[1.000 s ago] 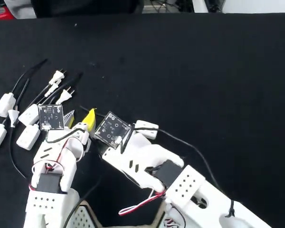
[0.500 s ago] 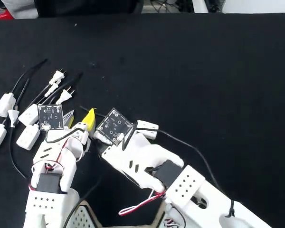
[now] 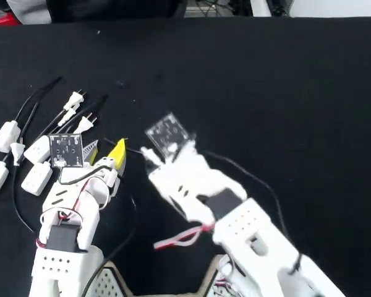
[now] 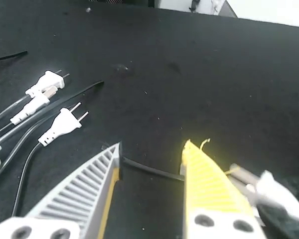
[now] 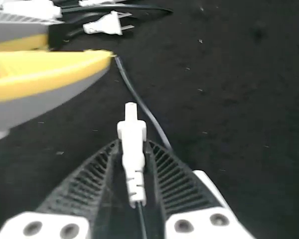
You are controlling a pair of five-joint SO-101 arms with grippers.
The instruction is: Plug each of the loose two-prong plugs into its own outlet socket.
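The black tabletop (image 3: pixel 266 80) runs out of the high view at the left, right and near edges; its far edge shows against the room behind. Both arms come in from the near edge. The left arm (image 3: pixel 68 210) lies toward the left edge. The right arm (image 3: pixel 198 182) is just beside it, nearer the middle, and its base is cut off at the near edge. In the high view each arm's wrist board sits beside its fingers.

The left gripper (image 4: pixel 152 149) has its grey and yellow fingers spread apart with nothing between the pads. A black cord (image 4: pixel 149 170) lies on the tabletop across the gap, and one of its ends shows just past the grey fingertip. The right gripper (image 5: pixel 131 144) is clamped on a white plug (image 5: pixel 132 129) that stands lengthwise between the dark ribbed fingers, one end poking past the tips. Which end carries the prongs cannot be told. This held plug is close beside the left gripper's yellow finger.

Four white outlet sockets (image 3: pixel 6 136) sit grouped near the left edge, beside the left arm's wrist. One is partly covered by that wrist's board. Three loose plugs (image 3: pixel 83 125) lie just beyond the sockets, toward the far edge, prongs pointing away from the arms. Their cords trail back among the sockets, where they are hard to follow.
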